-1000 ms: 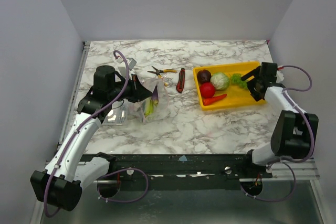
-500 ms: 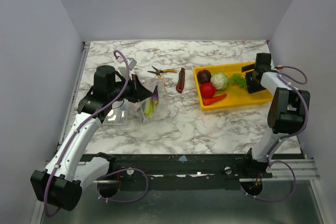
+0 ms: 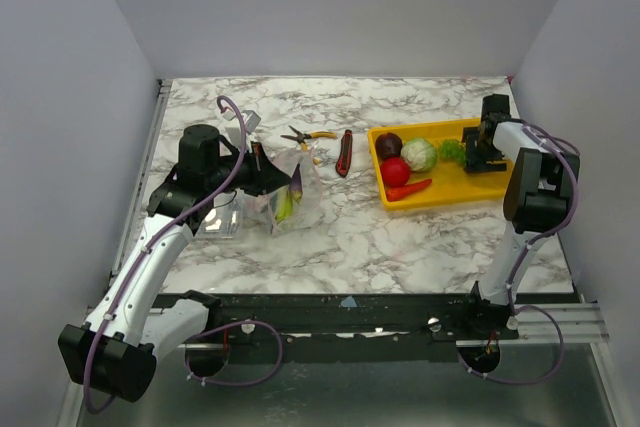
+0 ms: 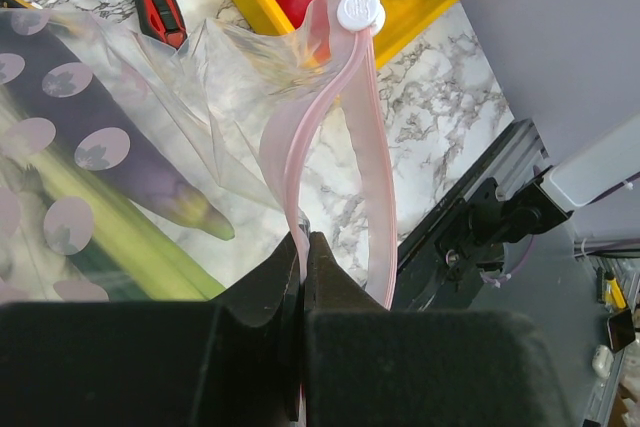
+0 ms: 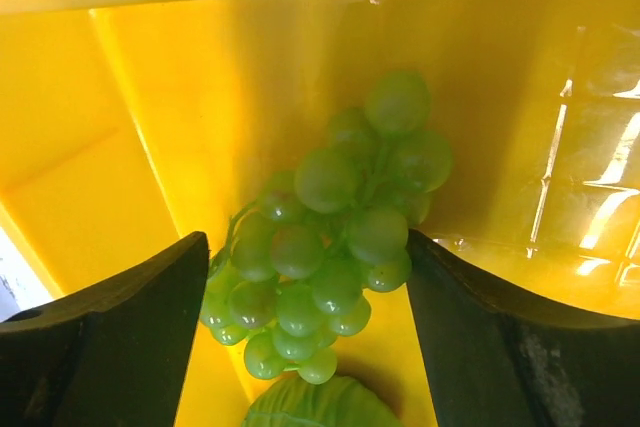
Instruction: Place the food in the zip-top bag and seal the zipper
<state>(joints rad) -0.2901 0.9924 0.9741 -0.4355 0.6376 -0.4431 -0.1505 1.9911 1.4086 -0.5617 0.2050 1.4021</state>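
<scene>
No writing, label, brand or number is readable anywhere; pale dots printed on the zip-top bag point(image 4: 230, 57) show only leaf shapes.

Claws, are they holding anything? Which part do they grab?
The left claw pinches the clear bag by its pink zipper strip. The right claw holds nothing; it stands open around the green grapes.

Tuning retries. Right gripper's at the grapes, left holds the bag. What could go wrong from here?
1. The right gripper straddles a green plastic grape bunch close to the wall of the yellow plastic tray; closing may pinch only a few grapes or bump the leafy green cabbage.
2. The left gripper pinches the pink zipper strip of the clear zip-top bag at one spot; the mouth looks narrow, so food may snag.
</scene>
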